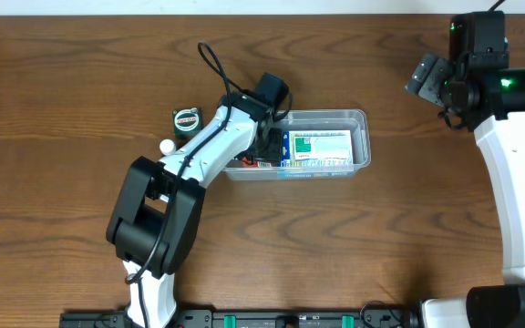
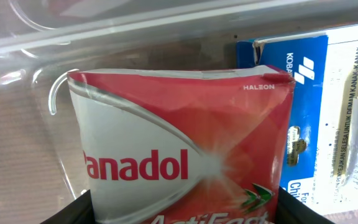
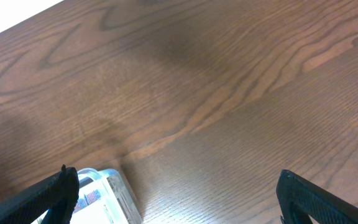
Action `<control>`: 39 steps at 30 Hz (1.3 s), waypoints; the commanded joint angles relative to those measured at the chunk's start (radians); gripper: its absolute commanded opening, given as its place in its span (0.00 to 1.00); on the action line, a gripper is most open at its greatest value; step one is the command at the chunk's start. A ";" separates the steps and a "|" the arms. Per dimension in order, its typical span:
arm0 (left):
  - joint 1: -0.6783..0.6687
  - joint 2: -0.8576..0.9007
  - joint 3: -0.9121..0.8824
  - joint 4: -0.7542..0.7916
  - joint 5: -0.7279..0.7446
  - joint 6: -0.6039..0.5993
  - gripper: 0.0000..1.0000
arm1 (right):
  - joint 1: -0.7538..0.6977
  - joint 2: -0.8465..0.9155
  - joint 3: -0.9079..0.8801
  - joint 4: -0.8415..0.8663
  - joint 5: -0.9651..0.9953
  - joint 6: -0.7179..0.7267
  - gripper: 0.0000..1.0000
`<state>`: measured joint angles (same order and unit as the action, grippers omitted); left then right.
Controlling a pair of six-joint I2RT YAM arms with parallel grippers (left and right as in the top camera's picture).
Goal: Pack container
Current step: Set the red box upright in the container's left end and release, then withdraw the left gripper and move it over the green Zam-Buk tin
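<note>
Down inside the container (image 1: 363, 137), the left gripper (image 1: 264, 148) was releasing a red medicine box (image 2: 179, 143) from between its fingers, the box standing out ahead of them. A blue-and-white box (image 2: 328, 93) lay just to the right of that gripper. The right gripper (image 3: 176, 199) hung spread wide over the table (image 3: 229, 81), well apart from the container, whose corner showed beside one finger.

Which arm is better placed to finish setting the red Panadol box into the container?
Left. The left end effector is releasing the Panadol box inside the container, beside the blue-and-white box. The right end effector hangs open over the table, well off to one side.
</note>
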<state>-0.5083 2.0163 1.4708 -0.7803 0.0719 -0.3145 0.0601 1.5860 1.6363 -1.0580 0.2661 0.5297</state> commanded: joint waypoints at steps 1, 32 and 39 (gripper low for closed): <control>0.003 0.004 0.017 0.000 0.000 -0.005 0.63 | -0.005 -0.004 0.004 -0.001 0.015 -0.011 0.99; 0.001 -0.020 0.055 -0.015 0.026 0.003 0.79 | -0.005 -0.004 0.004 -0.001 0.015 -0.011 0.99; 0.001 -0.115 0.157 -0.110 0.026 0.046 0.79 | -0.005 -0.004 0.004 -0.001 0.014 -0.011 0.99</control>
<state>-0.5087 1.9839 1.5787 -0.8711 0.0940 -0.3054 0.0601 1.5860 1.6363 -1.0580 0.2657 0.5297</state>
